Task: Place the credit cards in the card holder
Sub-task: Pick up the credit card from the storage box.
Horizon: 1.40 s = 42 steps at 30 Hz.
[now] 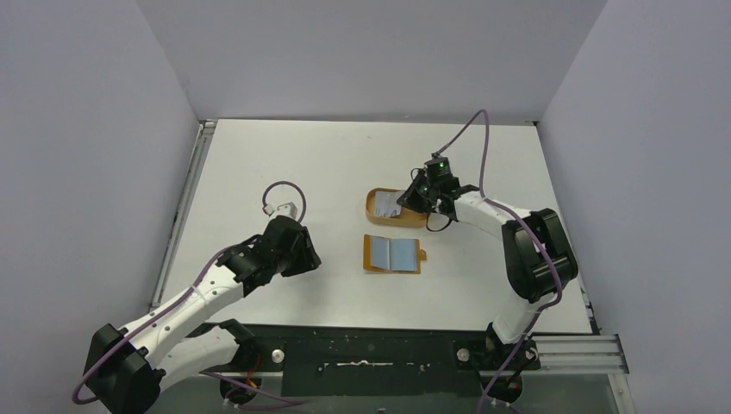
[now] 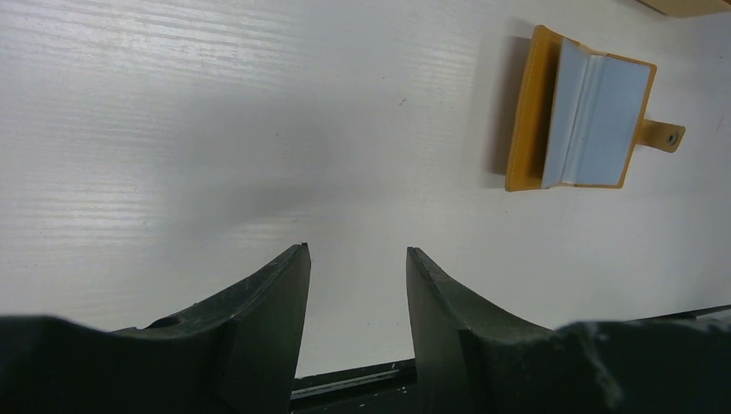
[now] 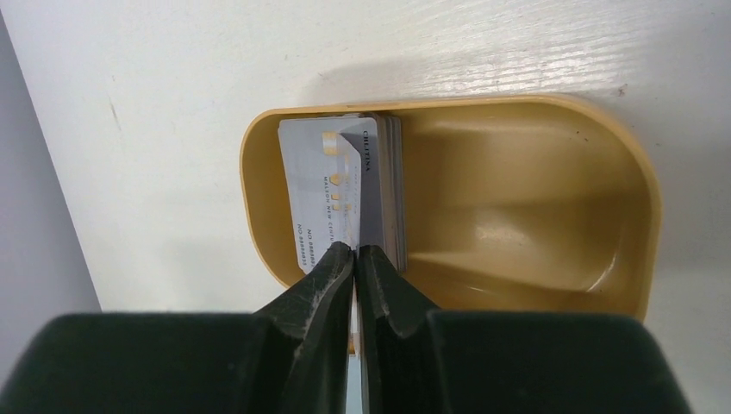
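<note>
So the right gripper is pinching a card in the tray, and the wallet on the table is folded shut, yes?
Not quite: the card holder lies open, pale lining up, as the left wrist view shows. The right gripper does pinch a credit card in the tray.
</note>
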### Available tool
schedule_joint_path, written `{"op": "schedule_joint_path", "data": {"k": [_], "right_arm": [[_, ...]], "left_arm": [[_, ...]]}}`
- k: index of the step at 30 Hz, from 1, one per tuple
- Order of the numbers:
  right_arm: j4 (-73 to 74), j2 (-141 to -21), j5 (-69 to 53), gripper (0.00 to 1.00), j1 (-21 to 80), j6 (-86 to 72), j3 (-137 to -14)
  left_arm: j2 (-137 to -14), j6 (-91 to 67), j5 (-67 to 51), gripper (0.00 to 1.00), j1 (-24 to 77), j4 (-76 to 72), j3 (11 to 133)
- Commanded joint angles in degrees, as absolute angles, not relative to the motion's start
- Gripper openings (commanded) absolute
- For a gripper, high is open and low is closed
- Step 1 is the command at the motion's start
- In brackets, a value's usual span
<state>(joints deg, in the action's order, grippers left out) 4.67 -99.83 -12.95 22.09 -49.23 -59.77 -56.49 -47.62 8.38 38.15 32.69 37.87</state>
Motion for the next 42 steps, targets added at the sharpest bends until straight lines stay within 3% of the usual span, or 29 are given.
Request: {"op": "schedule_joint_path", "data": {"k": [1,19,34,38,42], "right_arm": [[9.0,-96.7,-12.0,0.0,21.9,-52.8,-62.8],[17.0,-92.4,-16.5,0.0,21.0,-61.4,-68.0],[13.8,-73.9,-41.7,0.0,12.7,-69.7,-57.5],[14.3,-70.4,-43.7,0.0,12.7,-69.8,-56.2],[19.2,-68.4,-42.2,0.0,12.6,-64.4,-57.3]], "left_arm": [[-56.0,-47.8,9.2,0.43,38.4,29.4,38.7],[-55.3,-47.2,10.6,0.43,38.5,30.7,40.4],[-55.0,-44.3,9.7,0.43,38.5,30.1,43.8],[-55.9,-43.2,5.2,0.48,38.6,25.1,43.0],[-60.5,-42.0,0.1,0.59,39.8,21.7,44.6]]}}
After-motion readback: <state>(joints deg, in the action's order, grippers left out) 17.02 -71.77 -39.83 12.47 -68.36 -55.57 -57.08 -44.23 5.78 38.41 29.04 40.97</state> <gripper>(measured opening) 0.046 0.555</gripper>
